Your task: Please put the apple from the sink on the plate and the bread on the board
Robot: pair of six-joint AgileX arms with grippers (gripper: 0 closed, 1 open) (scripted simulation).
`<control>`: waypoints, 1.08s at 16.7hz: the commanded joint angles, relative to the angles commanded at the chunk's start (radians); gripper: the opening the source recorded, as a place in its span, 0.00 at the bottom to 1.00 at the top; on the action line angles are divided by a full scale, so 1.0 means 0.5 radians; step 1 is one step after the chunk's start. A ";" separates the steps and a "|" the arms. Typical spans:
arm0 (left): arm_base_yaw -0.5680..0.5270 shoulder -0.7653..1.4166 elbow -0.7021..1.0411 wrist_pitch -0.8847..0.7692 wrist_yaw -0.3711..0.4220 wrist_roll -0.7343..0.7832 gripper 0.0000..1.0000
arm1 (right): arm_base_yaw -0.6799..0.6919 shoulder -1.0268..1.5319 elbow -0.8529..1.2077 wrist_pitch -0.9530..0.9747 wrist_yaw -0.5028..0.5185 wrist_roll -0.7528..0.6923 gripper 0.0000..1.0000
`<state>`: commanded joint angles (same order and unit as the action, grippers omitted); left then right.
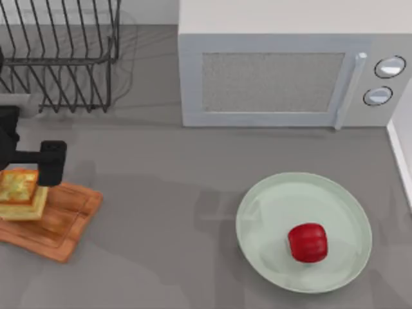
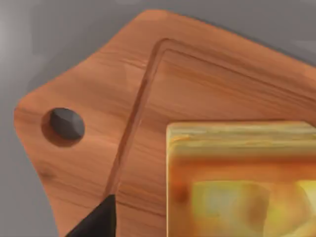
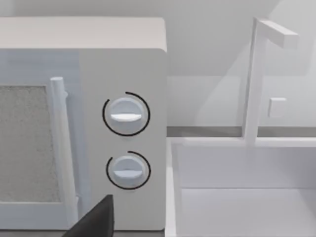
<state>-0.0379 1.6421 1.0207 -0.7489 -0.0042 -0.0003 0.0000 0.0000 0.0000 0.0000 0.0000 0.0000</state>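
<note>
With the apple [image 1: 307, 242] resting on the plate [image 1: 257, 212], the left gripper [image 1: 29, 168], jaw state indiscernible, is hovering over the bread [image 1: 21, 193] on the board [image 1: 71, 219], likely needing only withdrawal.

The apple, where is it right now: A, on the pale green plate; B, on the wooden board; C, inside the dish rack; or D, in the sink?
A: the apple sits on the plate, toward its lower right part in the top view, far from the board at the table's left.
</note>
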 joint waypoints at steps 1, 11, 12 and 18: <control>-0.002 -0.130 -0.070 0.058 0.000 0.005 1.00 | 0.000 0.000 0.000 0.000 0.000 0.000 1.00; 0.024 -1.780 -1.156 0.742 0.022 0.006 1.00 | 0.000 0.000 0.000 0.000 0.000 0.000 1.00; 0.029 -1.986 -1.278 0.820 0.023 0.003 1.00 | 0.000 0.000 0.000 0.000 0.000 0.000 1.00; 0.062 -2.980 -1.857 1.289 0.015 -0.004 1.00 | 0.000 0.000 0.000 0.000 0.000 0.000 1.00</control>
<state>-0.0067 0.1520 0.0920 -0.1044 0.0035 -0.0022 0.0000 0.0000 0.0000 0.0000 0.0000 0.0000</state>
